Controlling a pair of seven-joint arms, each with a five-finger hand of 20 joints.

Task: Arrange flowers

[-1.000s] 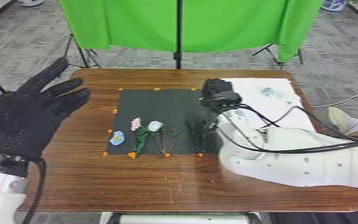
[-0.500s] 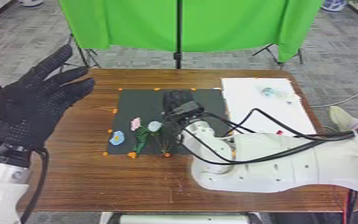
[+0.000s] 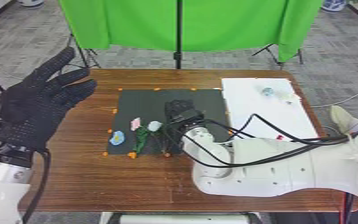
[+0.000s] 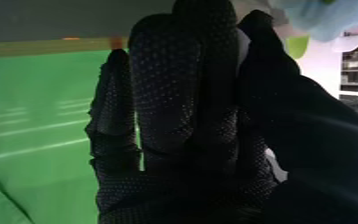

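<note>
Black fabric-gloved right hand (image 3: 182,110) is shifting from dark rectangular mat's (image 3: 140,102) right edge toward small pink flower (image 3: 135,124), oval blue flower (image 3: 117,138) near left edge, fingers straight, grip unclear, probably lining up arrangement.

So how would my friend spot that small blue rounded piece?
On the brown wooden table lies a black mat, left of a white sheet. Toward the mat's near left corner sits the blue piece, short and rounded, unlike the long green-stemmed pink flower.
</note>
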